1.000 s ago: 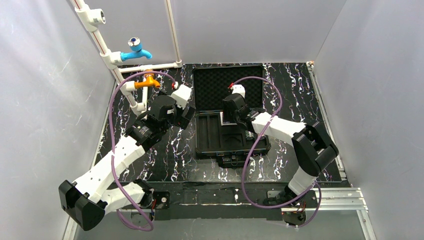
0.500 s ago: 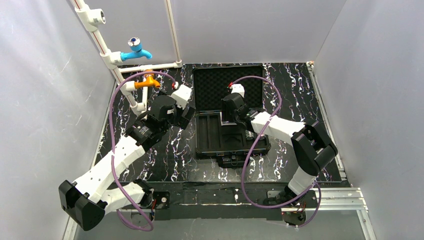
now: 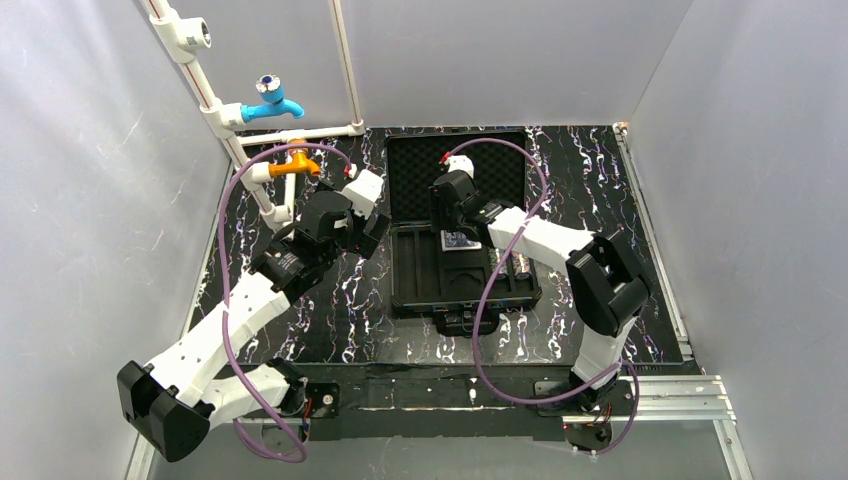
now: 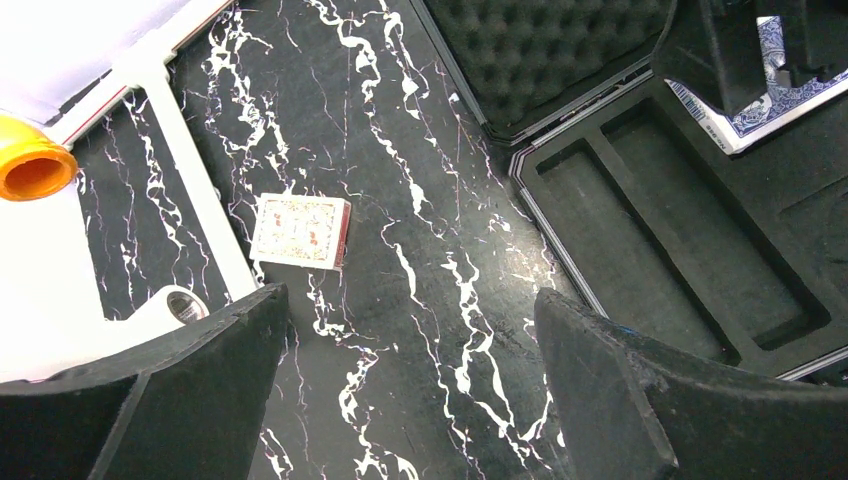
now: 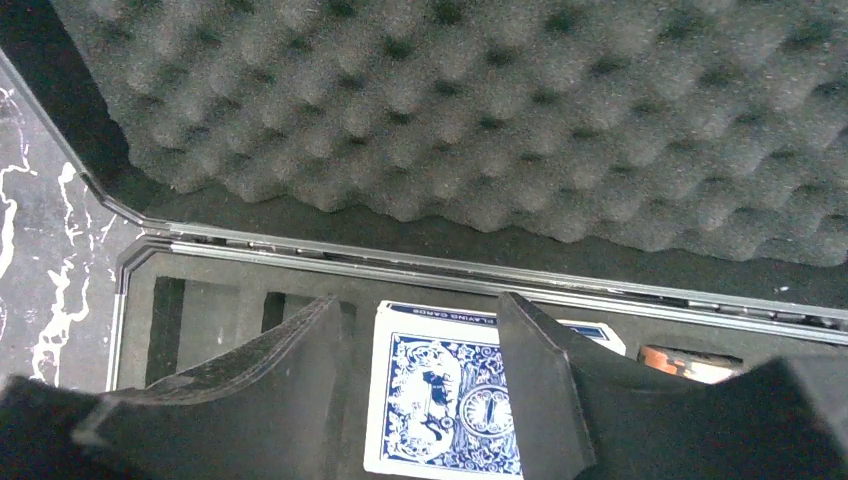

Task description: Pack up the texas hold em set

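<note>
Right gripper (image 5: 420,305) hovers, jaws parted, gripping nothing, over blue-backed card deck (image 5: 440,400), which lies flat in black hard plastic briefcase (image 3: 400,270) tray and sits proud of the foam. Red-patterned card deck (image 4: 300,232) lies outside on marble table (image 4: 420,150). Left gripper (image 4: 408,295) hangs nearby, jaws wide and empty, probably to span it.

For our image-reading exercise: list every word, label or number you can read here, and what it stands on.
"PLAYING CARDS": top edge of the blue patterned card box, lying in the black slotted tray.
Barcode on that box's side: too small to read.
Red patterned card box on the black marbled table: no legible text.
</note>
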Robot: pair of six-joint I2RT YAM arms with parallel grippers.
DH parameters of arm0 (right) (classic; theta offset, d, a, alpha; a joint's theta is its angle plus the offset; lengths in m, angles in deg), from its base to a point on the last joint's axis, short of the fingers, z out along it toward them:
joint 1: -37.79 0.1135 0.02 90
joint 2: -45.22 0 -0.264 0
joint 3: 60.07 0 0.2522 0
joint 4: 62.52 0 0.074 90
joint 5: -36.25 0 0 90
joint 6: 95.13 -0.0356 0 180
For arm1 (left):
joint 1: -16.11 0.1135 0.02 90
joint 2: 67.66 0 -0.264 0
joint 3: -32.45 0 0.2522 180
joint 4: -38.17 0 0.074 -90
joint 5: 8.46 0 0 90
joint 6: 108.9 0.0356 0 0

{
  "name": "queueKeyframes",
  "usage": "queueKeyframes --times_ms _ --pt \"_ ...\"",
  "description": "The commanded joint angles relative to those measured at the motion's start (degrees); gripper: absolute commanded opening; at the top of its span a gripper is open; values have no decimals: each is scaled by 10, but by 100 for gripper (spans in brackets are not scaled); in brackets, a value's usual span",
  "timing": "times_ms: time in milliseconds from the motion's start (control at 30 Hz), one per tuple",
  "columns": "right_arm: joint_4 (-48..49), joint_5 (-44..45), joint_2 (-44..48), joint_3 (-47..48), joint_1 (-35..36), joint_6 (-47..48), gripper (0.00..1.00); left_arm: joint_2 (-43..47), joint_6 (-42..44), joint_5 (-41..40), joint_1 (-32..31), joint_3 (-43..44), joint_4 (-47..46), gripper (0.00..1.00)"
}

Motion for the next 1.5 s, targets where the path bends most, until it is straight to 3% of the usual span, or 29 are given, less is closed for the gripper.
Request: queueKeyframes --times_ms 0,133,200,300,433,500,733,1033,1200,1467 --pt "2 -3 -26 34 -1 10 65 17 4 -12 1 -5 2 91" --pt "0 -12 -42 29 -1 13 55 19 6 -13 2 -6 2 91" --pt "-27 3 -38 5 1 10 45 22 7 -15 1 -7 1 91" --pt "0 20 2 -65 11 -6 43 21 8 -14 1 -7 1 91" --pt "73 23 9 -150 16 -12 49 17 9 -16 1 -8 1 91" --pt "82 -14 5 -134 17 26 62 14 9 -16 1 -8 1 91" --pt "84 -25 65 -102 16 54 76 14 12 -17 1 -8 1 91" --pt "56 -15 138 -107 17 51 66 16 15 -19 1 -9 1 91" --pt "61 -22 141 -148 18 35 59 13 17 -17 1 -10 1 92" --pt "78 -39 117 -207 18 15 56 -3 19 -14 1 -13 0 92"
